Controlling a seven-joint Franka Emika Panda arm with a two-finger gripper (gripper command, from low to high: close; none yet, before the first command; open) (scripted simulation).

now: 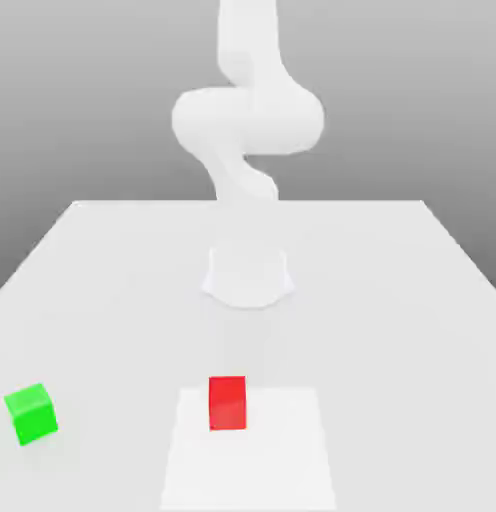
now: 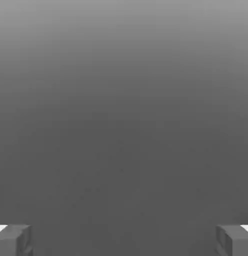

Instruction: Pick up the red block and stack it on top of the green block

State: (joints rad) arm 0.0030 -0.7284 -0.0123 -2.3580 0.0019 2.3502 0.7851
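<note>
A bare simulated robot workspace: a plain white table (image 1: 412, 260) against a flat grey backdrop, with a smooth white robot arm (image 1: 247, 120) mounted at its far side.

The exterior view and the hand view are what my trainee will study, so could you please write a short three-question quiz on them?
1. True or false: the red block already sits on the green block.
2. Multiple choice: in the exterior view, the green block lies (A) toward the view's left of the red block, (B) toward its right, (C) on top of it.
3. Short answer: in the hand view, is the gripper open or shut, and is anything between its fingertips?

Key: 1 false, both rest apart on the table. 2 A. 3 open, nothing between them.
</note>
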